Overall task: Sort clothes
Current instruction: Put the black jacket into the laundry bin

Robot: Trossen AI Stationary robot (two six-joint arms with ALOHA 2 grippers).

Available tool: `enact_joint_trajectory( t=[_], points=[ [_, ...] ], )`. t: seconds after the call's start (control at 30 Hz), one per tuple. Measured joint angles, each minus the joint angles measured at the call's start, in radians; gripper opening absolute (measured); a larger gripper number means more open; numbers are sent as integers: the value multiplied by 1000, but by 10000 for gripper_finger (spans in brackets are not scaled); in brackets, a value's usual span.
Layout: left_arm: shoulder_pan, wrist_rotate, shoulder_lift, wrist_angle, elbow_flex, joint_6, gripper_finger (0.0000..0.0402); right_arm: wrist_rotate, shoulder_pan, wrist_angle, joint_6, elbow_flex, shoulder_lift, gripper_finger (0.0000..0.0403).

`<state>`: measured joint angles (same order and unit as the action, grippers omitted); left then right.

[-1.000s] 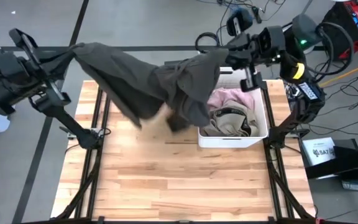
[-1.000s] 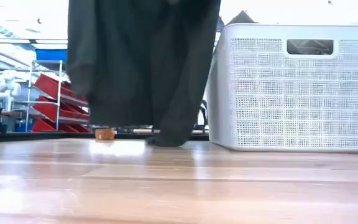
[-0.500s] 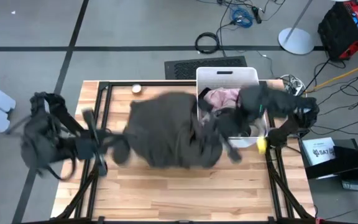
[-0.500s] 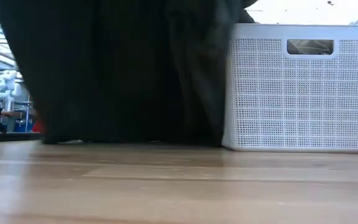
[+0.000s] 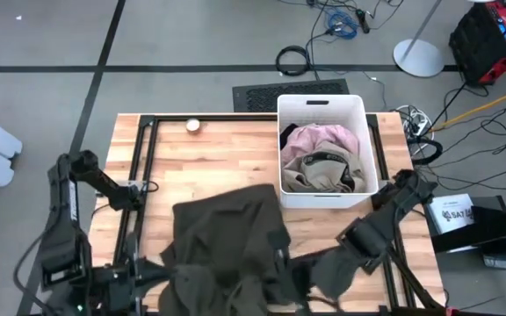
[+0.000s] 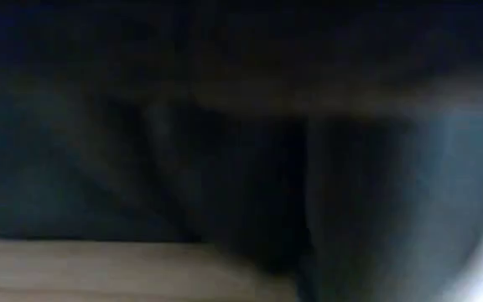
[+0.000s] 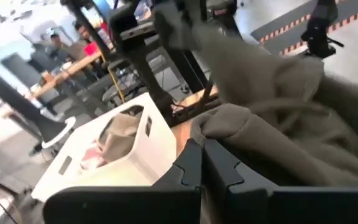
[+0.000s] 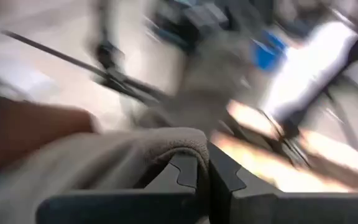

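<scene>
The large dark olive garment (image 5: 231, 241) is spread over the table's near half, its far part lying on the wood. My left gripper (image 5: 159, 274) is shut on its left near part and my right gripper (image 5: 316, 270) is shut on its right near part, both by the table's near edge. In the low view the garment (image 6: 225, 126) hangs close in front of the camera and hides nearly everything. The white bin (image 5: 370, 158) at the far right holds a pale pink garment (image 5: 319, 139) and a beige one (image 5: 323, 174). My left gripper pinches a rounded fold of the olive garment (image 7: 219, 121) between its two shut fingers (image 7: 191, 163). The cloth bunches up beyond the fingers and runs on toward the other arm. My right gripper pinches a thick folded edge of the garment (image 8: 182, 144) between its two shut fingers (image 8: 224, 171). The cloth drapes away to one side of the fingers.
A small round object (image 5: 193, 125) lies at the table's far edge, left of the bin. Bare wood (image 5: 209, 162) shows between the garment and the far edge. Black frame rails (image 5: 143, 167) run along the table's left and right sides.
Both grippers have swung down from high over the table's far side toward its near edge, staying shut on the olive garment. The garment, which hung stretched between them in the air, has been carried across and now lies spread on the near half, covering the low camera's view.
</scene>
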<state>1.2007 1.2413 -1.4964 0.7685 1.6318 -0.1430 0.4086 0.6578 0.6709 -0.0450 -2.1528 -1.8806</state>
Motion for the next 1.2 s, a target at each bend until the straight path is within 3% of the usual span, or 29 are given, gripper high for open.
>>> enact_joint_trajectory(
  t=[0.07,0.13,0.3,0.4,0.67,0.93,1.1,1.2],
  points=[
    [5,31,-8,74,0,-98,0,102,-12,81,78,0,-4,0],
    [-7,37,-6,194,2,-216,0,110,-48,143,164,-2,-2,0],
    [-95,-3,23,497,0,-514,0,-4,-164,217,247,-2,-5,0],
    [-140,-46,38,614,-64,-700,0,-76,-231,226,258,48,1,0],
    [-207,-244,84,573,-428,-1051,0,-224,-334,127,326,397,-3,0],
    [-276,-528,88,243,-696,-1075,1,-273,-373,-90,424,697,-3,0],
    [-318,-639,88,172,-729,-1050,33,-313,-375,-99,435,731,-3,1],
    [-343,-774,88,181,-720,-957,67,-354,-376,-92,445,715,-3,11]
  ],
)
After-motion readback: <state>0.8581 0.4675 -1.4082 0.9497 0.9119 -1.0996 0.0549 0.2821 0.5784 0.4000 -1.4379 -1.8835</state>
